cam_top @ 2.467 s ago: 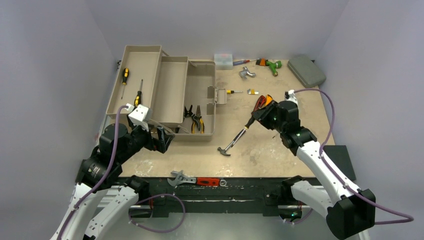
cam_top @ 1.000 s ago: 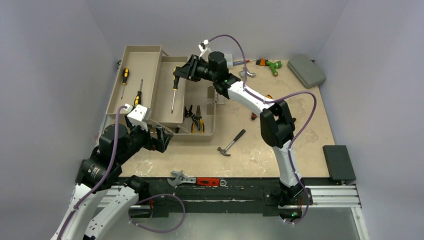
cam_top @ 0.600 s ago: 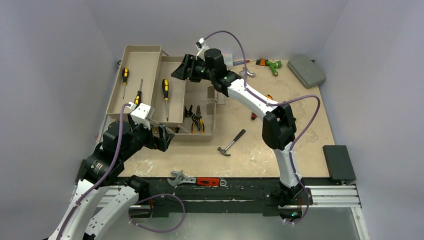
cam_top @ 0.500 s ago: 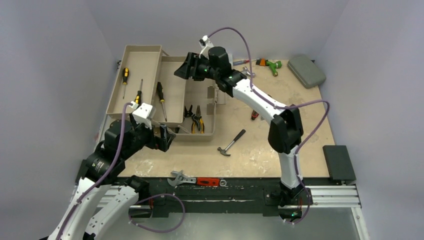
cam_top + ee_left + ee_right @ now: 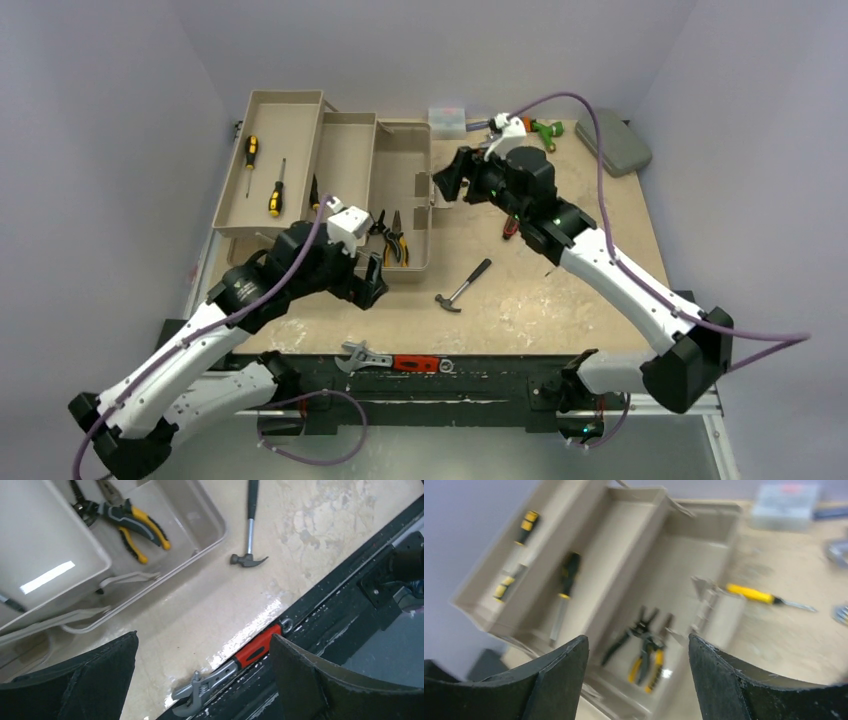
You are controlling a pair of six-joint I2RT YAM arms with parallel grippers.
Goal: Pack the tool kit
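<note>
Open tabletop (image 5: 565, 300) right of hammer (image 5: 463, 285), toolbox (image 5: 345, 170) filling left, wrench (image 5: 390, 360) at edge

Worn beige table closed in by pale lilac walls
The table (image 5: 540, 310) has a mottled, scuffed top with paler blotches toward its near edge, where a black metal frame (image 5: 500, 365) runs across its width. A back wall (image 5: 430, 50), a left wall (image 5: 100, 150) and a right wall (image 5: 770, 150) rise plain and unmarked, all the same soft grey-lilac, darker where they meet. Below the frame lies a dull grey surface (image 5: 450, 450). The light is even, and in the left wrist view a bright glare (image 5: 260, 622) shines on the tabletop near its edge
</note>
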